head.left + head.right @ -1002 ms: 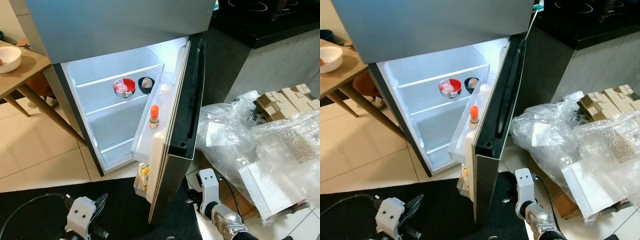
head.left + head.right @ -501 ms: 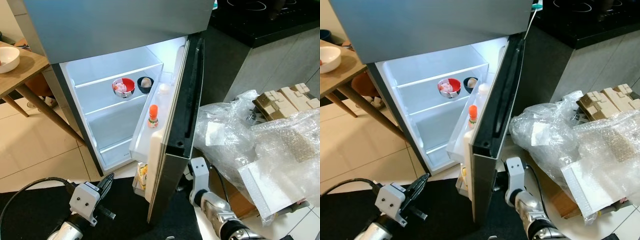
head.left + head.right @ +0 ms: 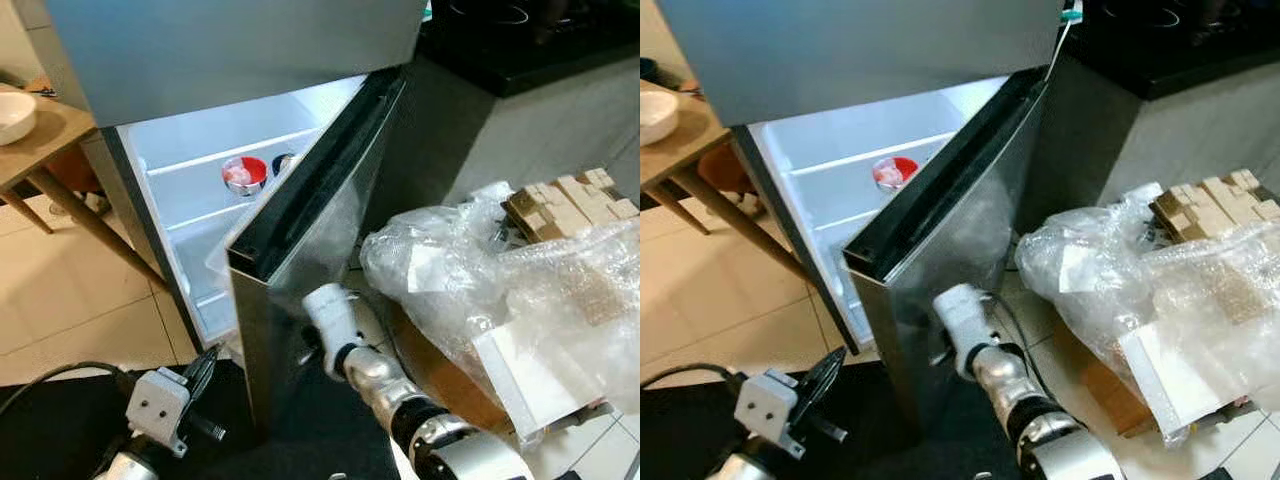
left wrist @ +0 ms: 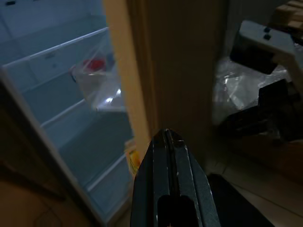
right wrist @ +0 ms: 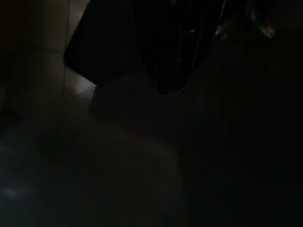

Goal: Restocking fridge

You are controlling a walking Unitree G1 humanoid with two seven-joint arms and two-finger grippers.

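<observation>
The fridge (image 3: pixel 240 50) has its lower door (image 3: pixel 300 250) swung about halfway across the lit compartment. A red bowl (image 3: pixel 243 174) sits on the middle glass shelf, and a dark bowl beside it is mostly hidden by the door's edge. My right wrist (image 3: pixel 330 312) is against the door's steel outer face; its wrist view is almost black, with the right gripper (image 5: pixel 164 87) a dim shape. My left gripper (image 3: pixel 208 362) hovers low in front of the fridge's open side, fingers (image 4: pixel 165 142) shut and empty.
A heap of bubble wrap (image 3: pixel 500 270) with cardboard pieces (image 3: pixel 575 200) lies on the floor right of the door. A wooden table (image 3: pixel 40 150) with a white bowl (image 3: pixel 15 115) stands at the left. The black counter (image 3: pixel 520 45) is behind, a dark mat (image 3: pixel 60 420) underfoot.
The lower door has swung from wide open to about half shut, with my right arm moving left and up along it. The door racks' bottle and cartons are now hidden from my head view.
</observation>
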